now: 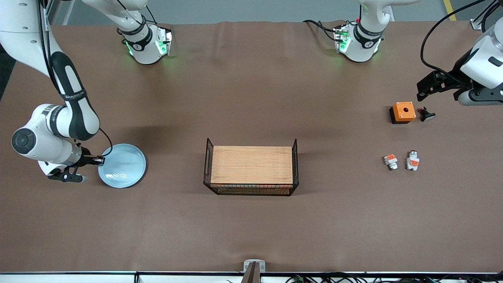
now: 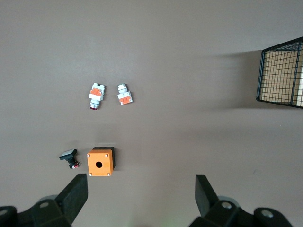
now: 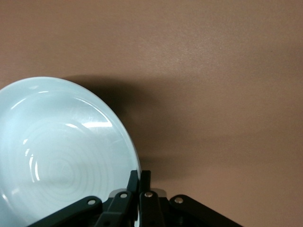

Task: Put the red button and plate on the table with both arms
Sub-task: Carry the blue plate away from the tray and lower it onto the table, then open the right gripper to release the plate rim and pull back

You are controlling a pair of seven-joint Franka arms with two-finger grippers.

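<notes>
Plate (image 1: 122,165) is on or just above the worktop (image 1: 251,228), its rim pinched in the right hand (image 1: 99,160); left hand (image 1: 428,87), spread wide, hovers near the orange box, the button (image 1: 413,160) ungrasped.

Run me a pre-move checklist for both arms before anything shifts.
1. Right end effector shut on the plate rim: ok.
2. Plate flat on the table: cannot tell; a shadow under it in the right wrist view hints that it is raised.
3. Left end effector open: ok.
4. Left end effector lined up over the red button: not ok; it hangs near the orange box.
5. Red button apart from the shorter part beside it: ok.
6. Crate apart from both end effectors: ok.
</notes>
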